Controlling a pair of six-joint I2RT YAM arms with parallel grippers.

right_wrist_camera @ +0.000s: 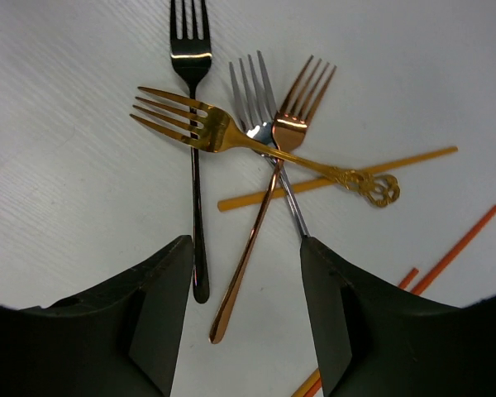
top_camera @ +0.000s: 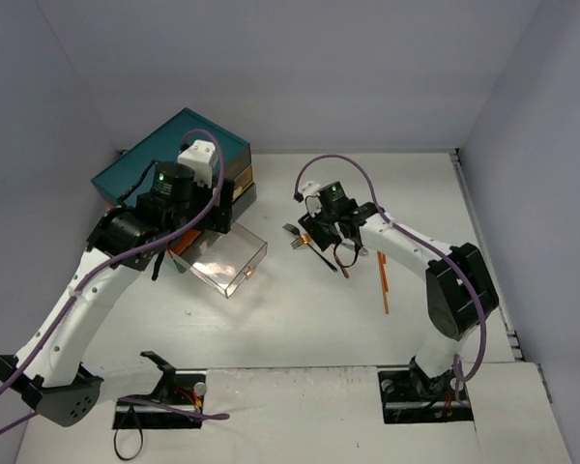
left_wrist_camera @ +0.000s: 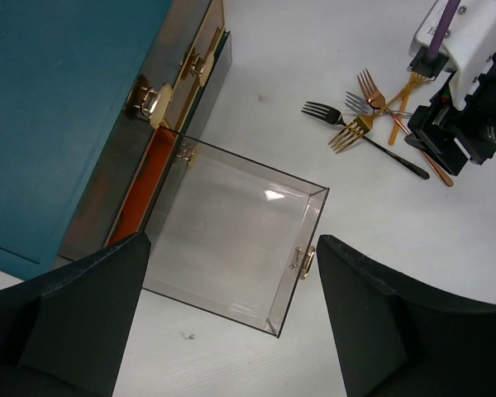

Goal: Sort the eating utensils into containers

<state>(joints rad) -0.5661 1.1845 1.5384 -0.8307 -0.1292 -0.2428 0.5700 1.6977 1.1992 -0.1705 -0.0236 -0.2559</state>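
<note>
Several forks lie crossed on the white table: a black one (right_wrist_camera: 192, 124), a gold one (right_wrist_camera: 223, 136), a silver one (right_wrist_camera: 260, 124) and a copper one (right_wrist_camera: 269, 215). Yellow-orange (right_wrist_camera: 339, 178) and orange (right_wrist_camera: 459, 244) chopsticks lie beside them. My right gripper (right_wrist_camera: 244, 322) is open low over the fork handles, with the copper handle's end between its fingers. In the top view it (top_camera: 340, 242) sits by the forks (top_camera: 298, 237). The teal chest (top_camera: 169, 155) stands at the back left with a clear drawer (left_wrist_camera: 314, 219) pulled out. My left gripper (left_wrist_camera: 231, 331) is open and empty above that drawer.
The pulled-out drawer (top_camera: 246, 266) has a gold handle on its front and nothing in it. An orange chopstick (top_camera: 383, 280) lies apart to the right of the forks. My right gripper (left_wrist_camera: 455, 124) also shows in the left wrist view. Grey walls enclose the table.
</note>
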